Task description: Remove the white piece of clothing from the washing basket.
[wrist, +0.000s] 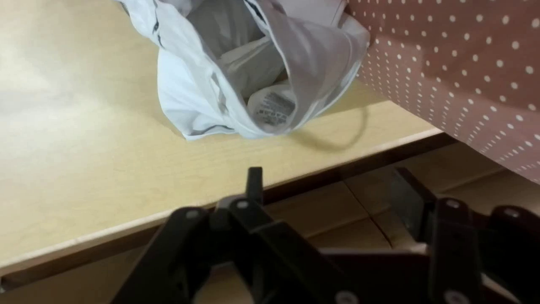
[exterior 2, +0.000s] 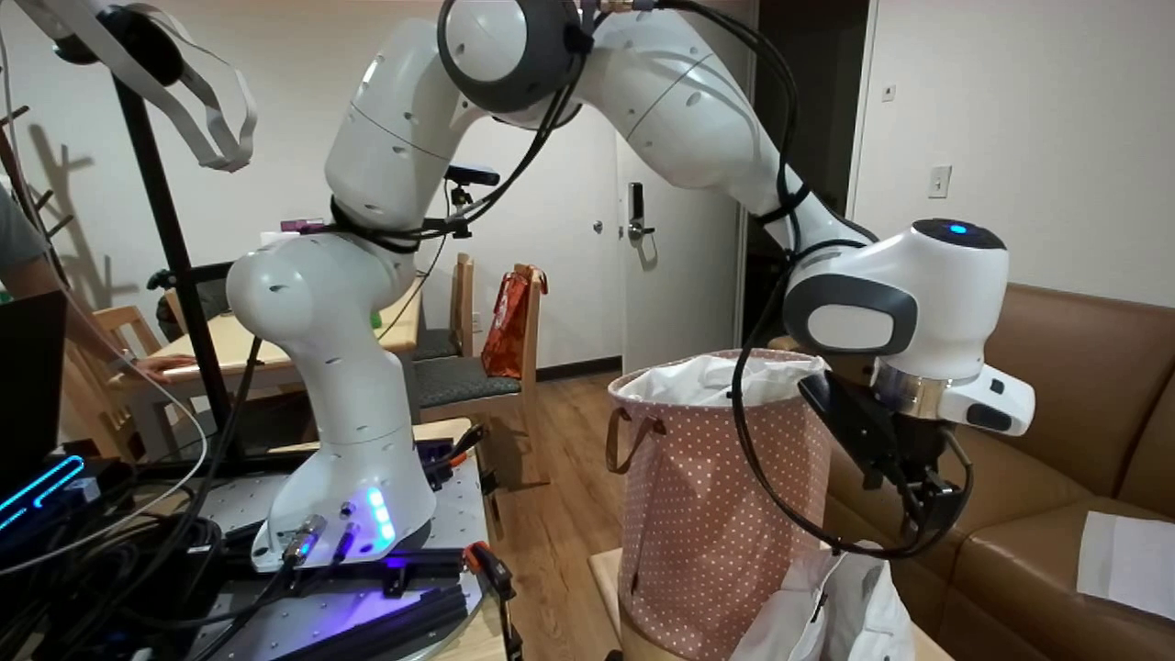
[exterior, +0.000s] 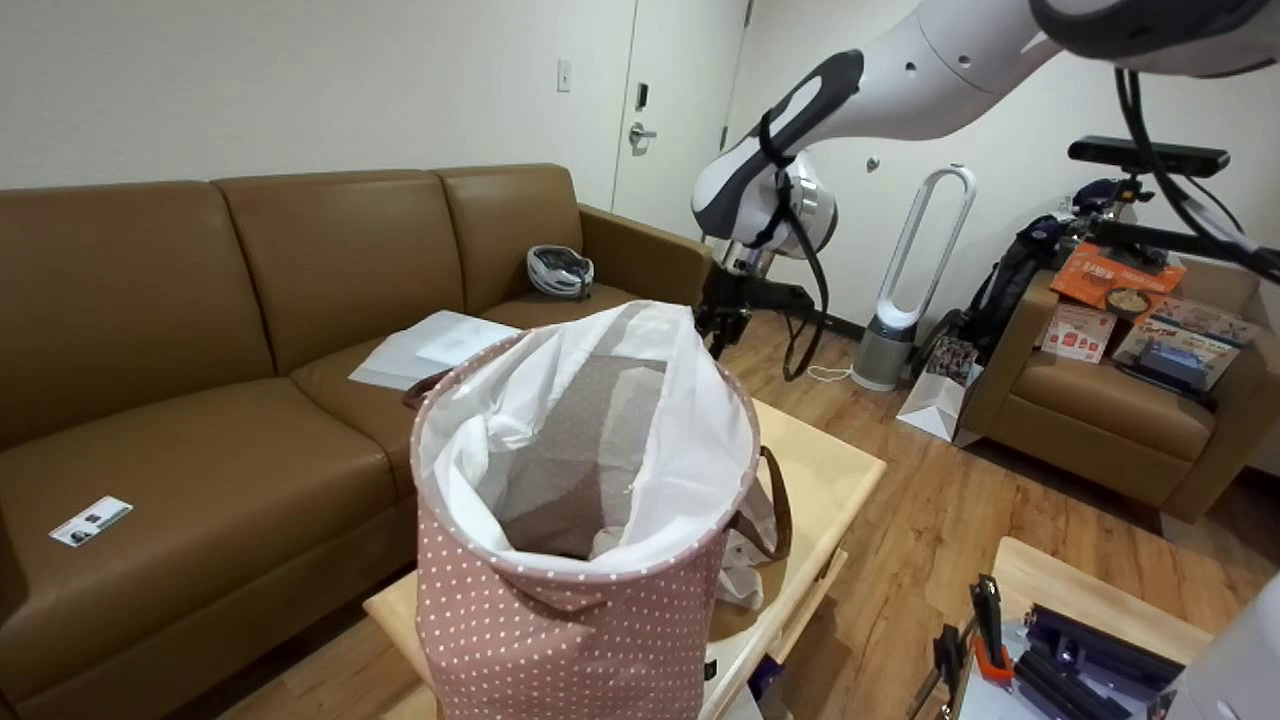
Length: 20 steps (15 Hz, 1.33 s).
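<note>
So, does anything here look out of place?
Yes: the white garment lies crumpled on the table beside the dotted basket, an untidy spot for laundry. A helmet on the sofa also looks odd. Nothing looks spilled.

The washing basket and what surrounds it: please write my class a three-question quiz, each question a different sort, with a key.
1. True or false: a piece of white clothing lies on the table, outside the washing basket.
2. Choose one: the washing basket's outside is patterned with A stripes, B dots, C checks.
3. Short answer: in the wrist view, are the fingers open or shut?
Key: 1 true; 2 B; 3 open.
</note>
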### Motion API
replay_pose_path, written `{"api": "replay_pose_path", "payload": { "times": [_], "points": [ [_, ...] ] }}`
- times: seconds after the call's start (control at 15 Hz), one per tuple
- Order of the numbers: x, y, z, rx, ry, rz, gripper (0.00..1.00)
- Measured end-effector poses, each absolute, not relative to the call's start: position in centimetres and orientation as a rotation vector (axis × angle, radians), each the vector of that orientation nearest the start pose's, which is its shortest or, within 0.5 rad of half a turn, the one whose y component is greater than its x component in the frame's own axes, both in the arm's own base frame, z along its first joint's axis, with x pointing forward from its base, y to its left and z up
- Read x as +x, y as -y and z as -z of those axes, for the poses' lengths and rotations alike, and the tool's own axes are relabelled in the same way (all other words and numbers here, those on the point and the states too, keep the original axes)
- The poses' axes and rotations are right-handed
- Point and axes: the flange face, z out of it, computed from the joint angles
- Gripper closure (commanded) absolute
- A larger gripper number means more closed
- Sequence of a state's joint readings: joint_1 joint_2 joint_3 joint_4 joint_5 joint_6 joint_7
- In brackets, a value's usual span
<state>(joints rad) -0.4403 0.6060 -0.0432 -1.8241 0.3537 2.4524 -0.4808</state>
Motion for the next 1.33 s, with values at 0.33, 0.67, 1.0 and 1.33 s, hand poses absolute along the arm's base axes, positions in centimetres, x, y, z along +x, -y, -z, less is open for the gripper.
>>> {"api": "replay_pose_path", "payload": {
  "times": [0.33,0.67,1.0,1.33],
  "points": [
    [58.8,30.2,-25.7,-2.925,-0.266,0.258,0.00],
    [59.9,29.5,-32.3,-2.899,-0.155,0.286,0.00],
    [61.1,26.7,-39.4,-2.843,-0.016,0.317,0.00],
    [62.1,21.8,-45.2,-2.792,0.151,0.303,0.00]
  ]
}}
